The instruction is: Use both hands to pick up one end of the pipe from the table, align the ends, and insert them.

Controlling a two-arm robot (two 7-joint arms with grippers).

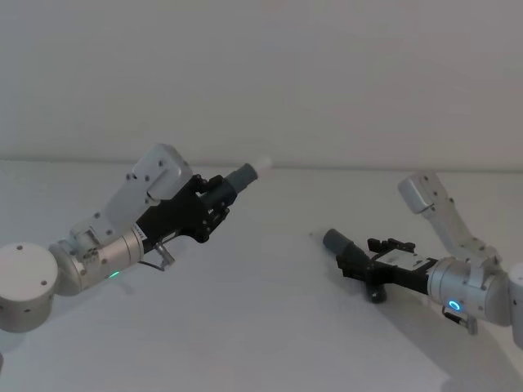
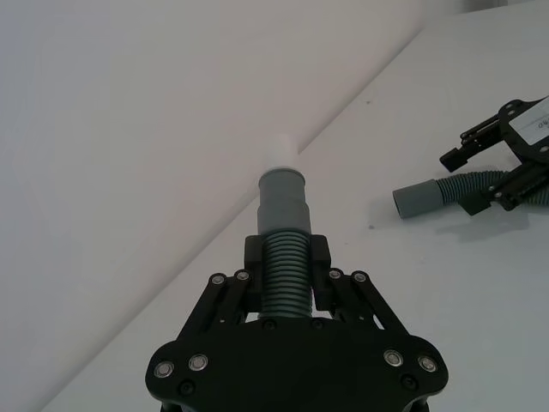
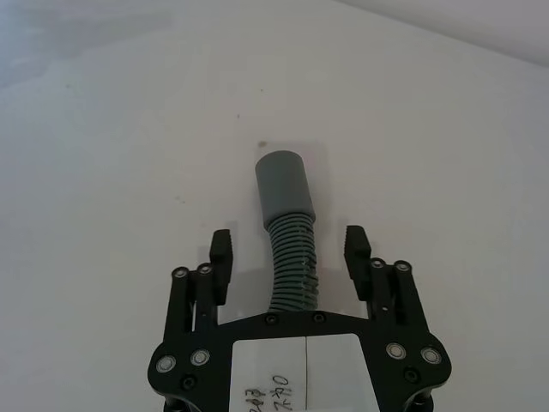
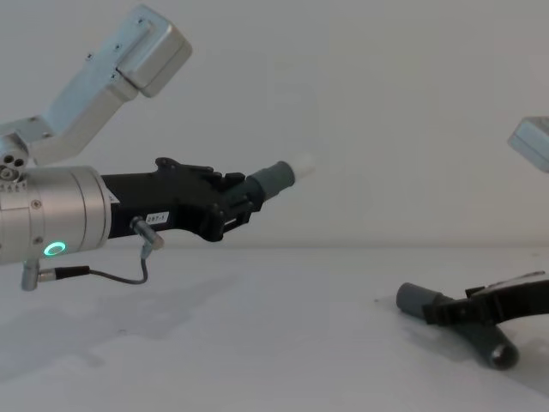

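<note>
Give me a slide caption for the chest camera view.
Left gripper holds one hose piece raised above the table; right gripper straddles the curved hose piece lying on it.

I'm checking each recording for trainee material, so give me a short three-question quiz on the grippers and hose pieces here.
1. True or false: the left gripper is shut on a hose piece held above the table.
2. Relative to the other hose piece, the right gripper's fingers are: A, shut on it; B, open on either side; C, far off.
3. Fill in: the other hose piece lies on the ____.
Key: 1 true; 2 B; 3 table.
</note>
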